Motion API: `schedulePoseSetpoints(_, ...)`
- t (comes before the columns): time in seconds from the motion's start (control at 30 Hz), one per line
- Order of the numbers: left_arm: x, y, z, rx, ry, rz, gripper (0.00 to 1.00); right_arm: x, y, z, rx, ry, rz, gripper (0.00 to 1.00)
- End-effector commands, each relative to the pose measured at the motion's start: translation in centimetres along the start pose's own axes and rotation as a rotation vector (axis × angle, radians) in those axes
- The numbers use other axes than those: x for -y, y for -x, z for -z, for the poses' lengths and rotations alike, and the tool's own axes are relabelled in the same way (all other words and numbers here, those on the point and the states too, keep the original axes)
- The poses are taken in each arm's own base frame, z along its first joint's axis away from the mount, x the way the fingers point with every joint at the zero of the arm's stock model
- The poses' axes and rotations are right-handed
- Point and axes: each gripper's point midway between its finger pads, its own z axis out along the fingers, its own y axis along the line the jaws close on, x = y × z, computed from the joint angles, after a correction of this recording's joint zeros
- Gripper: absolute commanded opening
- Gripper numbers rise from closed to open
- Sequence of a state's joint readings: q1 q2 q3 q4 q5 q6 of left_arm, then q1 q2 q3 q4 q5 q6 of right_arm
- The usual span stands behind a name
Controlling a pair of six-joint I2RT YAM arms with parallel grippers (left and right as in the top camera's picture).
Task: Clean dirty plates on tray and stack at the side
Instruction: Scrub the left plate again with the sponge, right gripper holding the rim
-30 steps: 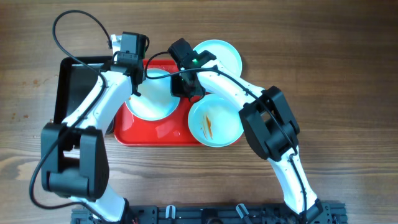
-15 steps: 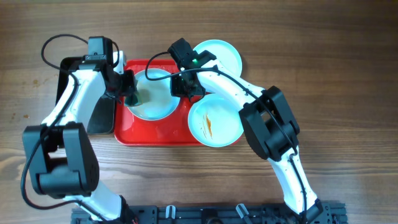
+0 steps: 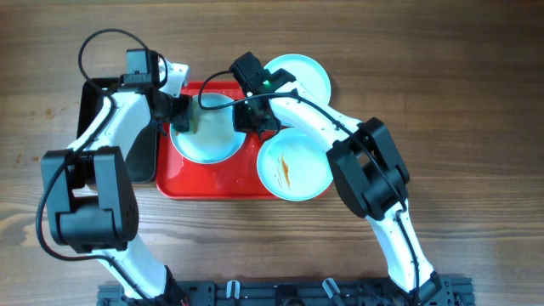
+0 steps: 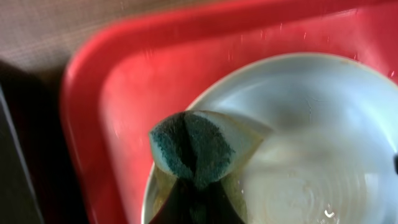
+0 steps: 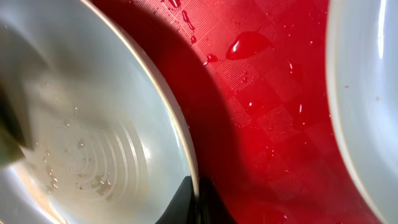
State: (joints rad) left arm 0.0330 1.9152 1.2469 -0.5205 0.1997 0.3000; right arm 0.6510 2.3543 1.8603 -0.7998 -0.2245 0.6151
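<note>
Sponge (image 4: 193,152) is clamped by the left gripper (image 3: 182,117) on a plate (image 3: 212,143). Its rim is pinched by the right gripper (image 3: 248,119). One streaked plate (image 3: 293,166) is left uncleaned.

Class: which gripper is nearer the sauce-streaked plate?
Right. The right gripper grips the left plate, beside the streaked plate; left gripper, holding the sponge, is across that left plate.

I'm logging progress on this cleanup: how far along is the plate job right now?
Done: nothing is stacked yet. The far plate looks clean but overhangs the far edge of the tray. In hand: the left tool presses a green sponge on the wet left plate while the right tool pinches its rim. Left: the streaked plate shows orange sauce; then all three need stacking.
</note>
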Motion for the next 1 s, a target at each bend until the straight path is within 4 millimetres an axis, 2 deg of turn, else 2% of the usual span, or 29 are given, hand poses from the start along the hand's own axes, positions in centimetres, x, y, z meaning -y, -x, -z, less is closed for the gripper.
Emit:
schedulePoseSetpoints(0.0, -0.9, 1.5, -0.2, 0.055, 0.028, -0.07, 0.04, 1.5, -0.9, -1.4, -0.033, -0.043, 0.003, 0.04)
schedulePoseSetpoints(0.1, -0.8, 1.8, -0.2, 0.067, 0.029, -0.069, 0.04, 1.5, -0.8, -1.4, -0.032, -0.042, 0.003, 0.04)
schedulePoseSetpoints(0.2, 0.0, -0.6, -0.3, -0.032, -0.002, -0.02, 0.04, 1.5, -0.8, -1.4, -0.03, -0.04, 0.003, 0.04)
schedulePoseSetpoints(0.33, 1.0, -5.0, -1.2, -0.157, -0.037, 0.025, 0.04, 1.5, -0.8, -1.4, -0.031, -0.04, 0.008, 0.04)
schedulePoseSetpoints(0.37, 2.5, -6.1, -1.1, -0.188, -0.119, 0.043, 0.04, 1.5, -0.8, -1.4, -0.031, -0.04, 0.012, 0.04)
schedulePoseSetpoints(0.47, 6.3, -6.9, 0.0, -0.218, -0.334, 0.094, 0.04, 1.5, -0.8, -1.4, -0.031, -0.04, 0.011, 0.04)
schedulePoseSetpoints(0.6, 7.0, -7.1, 0.4, -0.229, -0.37, 0.106, 0.04, 1.5, -0.8, -1.4, -0.031, -0.04, 0.011, 0.04)
schedulePoseSetpoints(0.7, 5.7, -4.5, -0.4, -0.115, -0.325, 0.08, 0.04, 1.5, -0.8, -1.4, -0.031, -0.04, 0.011, 0.04)
schedulePoseSetpoints(0.73, 4.0, -3.5, -0.9, -0.083, -0.235, 0.131, 0.04, 1.5, -0.8, -1.4, -0.03, -0.04, 0.01, 0.04)
schedulePoseSetpoints(0.83, -3.3, -1.6, -1.3, 0.008, 0.174, 0.33, 0.04, 1.5, -0.8, -1.4, -0.029, -0.039, 0.011, 0.04)
schedulePoseSetpoints(0.9, -5.0, -1.1, -0.9, 0.051, 0.273, 0.412, 0.04, 1.4, -0.7, -1.4, -0.027, -0.037, 0.012, 0.04)
schedulePoseSetpoints(0.97, -4.9, -1.1, -0.9, 0.057, 0.297, 0.457, 0.04, 1.4, -0.7, -1.4, -0.027, -0.037, 0.012, 0.04)
